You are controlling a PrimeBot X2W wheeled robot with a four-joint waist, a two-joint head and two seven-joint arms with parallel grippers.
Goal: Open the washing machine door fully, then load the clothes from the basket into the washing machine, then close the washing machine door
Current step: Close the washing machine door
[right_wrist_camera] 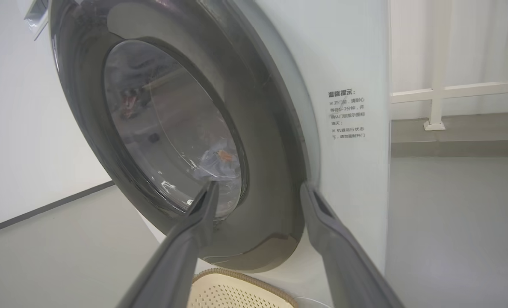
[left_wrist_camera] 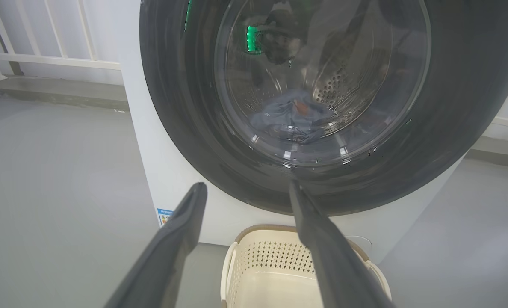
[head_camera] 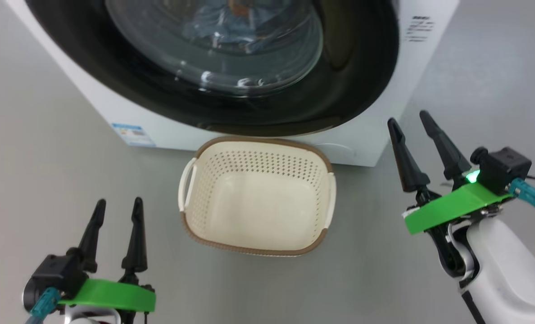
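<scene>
The washing machine door point(head_camera: 348, 67) with its black rim and glass bowl lies shut against the white washing machine point(head_camera: 114, 112). Through the glass I see the light-blue clothes point(left_wrist_camera: 290, 117) down in the steel drum, and again the clothes point(right_wrist_camera: 220, 164) in the right wrist view. The cream basket point(head_camera: 256, 195) stands on the floor just in front of the machine, with nothing in it. My left gripper point(head_camera: 118, 204) hangs open at the lower left, short of the basket. My right gripper point(head_camera: 409, 118) is open at the right, near the door's right edge, holding nothing.
Grey floor point(head_camera: 47, 171) surrounds the machine and basket. A blue label point(head_camera: 133, 134) sits on the machine's lower front. White railings point(left_wrist_camera: 44, 55) and a low ledge run behind the machine on both sides.
</scene>
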